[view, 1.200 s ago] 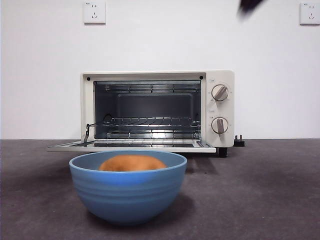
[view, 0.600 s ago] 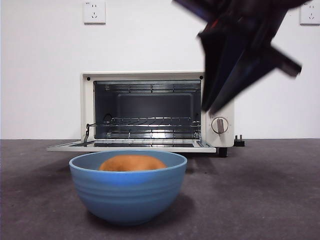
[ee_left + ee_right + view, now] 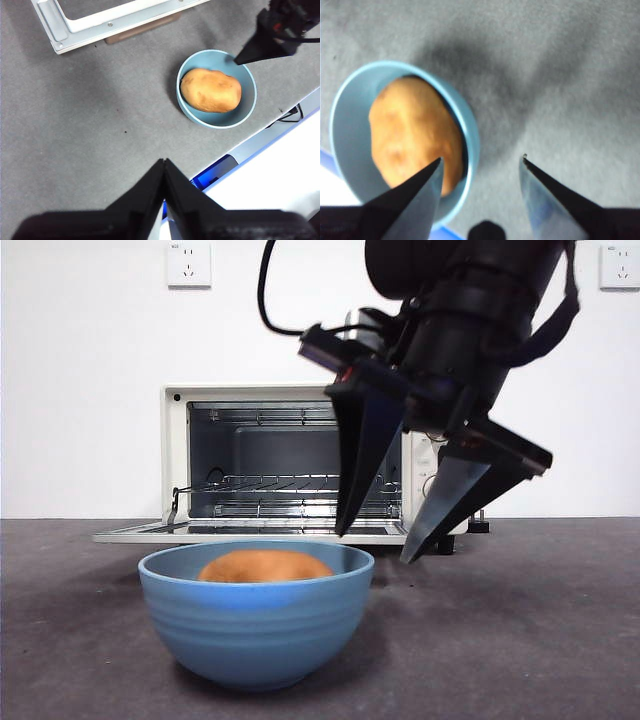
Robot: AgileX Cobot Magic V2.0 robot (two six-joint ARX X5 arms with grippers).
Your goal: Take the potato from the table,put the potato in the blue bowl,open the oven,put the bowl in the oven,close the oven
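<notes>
The right gripper (image 3: 372, 546) hangs from a big dark arm that enters the front view from the top right, tilted so its two jaws point down and toward the bowl (image 3: 256, 615). The jaws are spread wide and hold nothing. One tip sits just above the bowl's rim on the oven side; the other is out over bare desk (image 3: 540, 640) beside the bowl.

The right wrist view shows this more plainly: the rim of the bowl (image 3: 470, 130) lies between the two jaws, with one jaw over the potato (image 3: 415, 142) and the other over the desk.

The left gripper (image 3: 165, 167) waits well back from the bowl, jaws pressed together and empty. Its wrist view shows from above what the front view cannot: the whole potato (image 3: 211, 90) lying on its side inside the bowl (image 3: 216, 120), and the oven's lowered door (image 3: 75, 30) resting near the desk.

In the front view the oven (image 3: 315, 460) stands open behind the bowl, rack visible, and only the potato's top (image 3: 264, 566) shows over the rim.
</notes>
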